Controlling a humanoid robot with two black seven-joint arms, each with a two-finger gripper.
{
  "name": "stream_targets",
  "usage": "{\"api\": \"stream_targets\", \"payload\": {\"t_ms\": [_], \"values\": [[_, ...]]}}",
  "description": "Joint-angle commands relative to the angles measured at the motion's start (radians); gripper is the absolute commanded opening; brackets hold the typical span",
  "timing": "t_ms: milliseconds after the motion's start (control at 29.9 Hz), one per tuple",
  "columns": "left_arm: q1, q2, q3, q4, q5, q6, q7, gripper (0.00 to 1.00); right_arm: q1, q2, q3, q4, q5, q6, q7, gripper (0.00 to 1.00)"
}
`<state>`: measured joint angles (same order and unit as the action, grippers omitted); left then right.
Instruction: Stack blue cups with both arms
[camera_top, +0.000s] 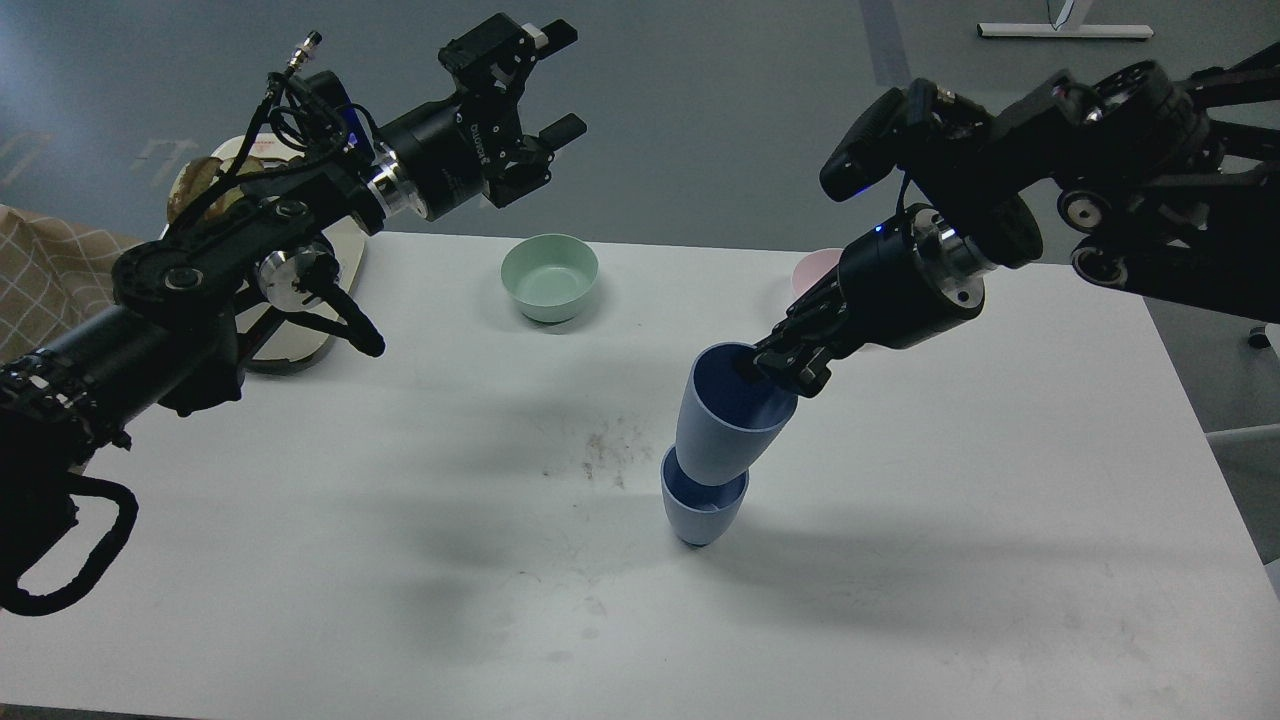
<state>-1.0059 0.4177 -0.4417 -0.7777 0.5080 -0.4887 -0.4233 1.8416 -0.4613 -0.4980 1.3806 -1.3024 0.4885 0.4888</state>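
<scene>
Two light-blue cups are at the white table right of centre. The lower cup is upright on the table. The upper cup is held tilted in the air above its mouth, base down. My right gripper comes in from the right and is shut on the upper cup's far rim. My left gripper is raised high above the table's back left, fingers spread open and empty, far from the cups.
A green bowl sits at the back centre of the table. A pink bowl is partly hidden behind my right wrist. A white board with items lies at the back left under my left arm.
</scene>
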Motion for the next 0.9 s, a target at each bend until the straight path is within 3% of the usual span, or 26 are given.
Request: {"api": "stream_targets", "payload": {"t_ms": [0, 870], "values": [[0.0, 0.004, -0.002, 0.0, 0.0, 0.0, 0.0, 0.97, -0.022, 0.027, -0.004, -0.023, 0.0, 0.0, -0.001, 0.0], [0.0, 0.003, -0.005, 0.0, 0.0, 0.0, 0.0, 0.97, -0.05, 0.082, -0.019, -0.072, 0.0, 0.0, -0.004, 0.0]]}}
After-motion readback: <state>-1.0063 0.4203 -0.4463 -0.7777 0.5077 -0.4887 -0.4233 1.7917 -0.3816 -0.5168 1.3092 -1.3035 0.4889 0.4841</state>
